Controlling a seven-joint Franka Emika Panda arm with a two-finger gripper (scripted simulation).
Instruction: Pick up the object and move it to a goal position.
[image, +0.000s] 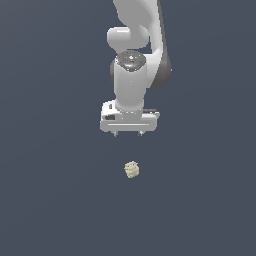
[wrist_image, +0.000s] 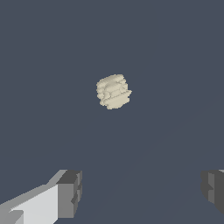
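The white two-fingered gripper (image: 128, 134) hangs above the small pale beige, bumpy, ridged lump (image: 131, 169), fingers spread wide and empty, apparently positioned to descend and straddle it.

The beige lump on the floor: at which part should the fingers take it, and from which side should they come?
Probably from straight above, closing on the ridged sides of the lump around its middle. It lies alone on the flat floor, so the top is free. It looks narrower than the open gripper, whose fingers stand wide apart, so it should fit between them.
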